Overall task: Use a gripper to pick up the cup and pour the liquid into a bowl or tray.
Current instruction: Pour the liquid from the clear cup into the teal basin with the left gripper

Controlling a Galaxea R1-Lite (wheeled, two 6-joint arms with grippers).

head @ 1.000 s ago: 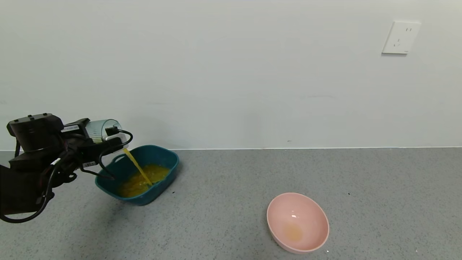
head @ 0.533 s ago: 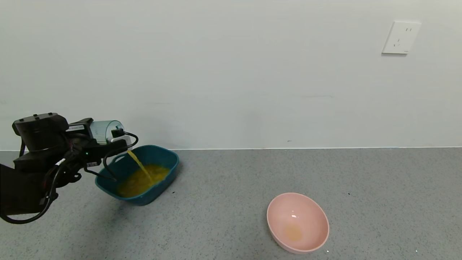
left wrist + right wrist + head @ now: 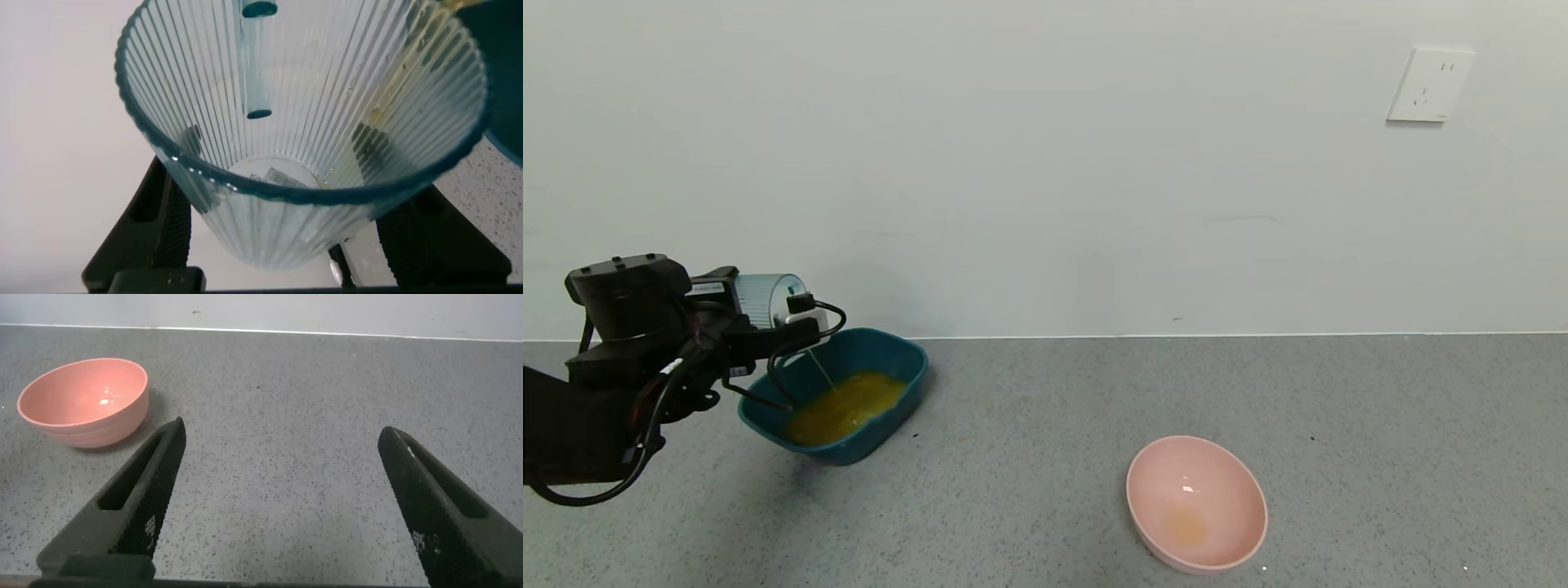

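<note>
Nearest us in the head view, the pink bowl (image 3: pixel 1197 502) sits on the grey speckled counter (image 3: pixel 1258 408), right of centre, with a faint yellowish smear in its bottom; well apart from everything else. At far left we see the left gripper (image 3: pixel 783 321) on its black arm, forearm reaching in from the left edge, wrist rolled so the claw lies sideways, cables looping under it. Fingers clamped on the cup (image 3: pixel 765 298). The cup lies about horizontal, long axis running left-right, mouth pointing right toward the teal tub (image 3: pixel 907 384), base toward the wrist; it hangs above the tub's left rim near the loop handle. A thin orange thread of liquid (image 3: pixel 848 406) drops from the cup's lip into the pool in the tub. The left wrist view looks down the ribbed cup (image 3: pixel 302 131) from the mouth side: nearly empty, only orange streaks on one wall, dark finger pads (image 3: pixel 189 143) pressing both sides through the plastic. The right gripper (image 3: pixel 278 498) shows only in its own wrist view, low over bare counter, fingers wide apart, gripping nothing, pink bowl (image 3: pixel 84 400) beyond it. Farthest back, white wall with a socket plate (image 3: pixel 1430 84) at upper right.
</note>
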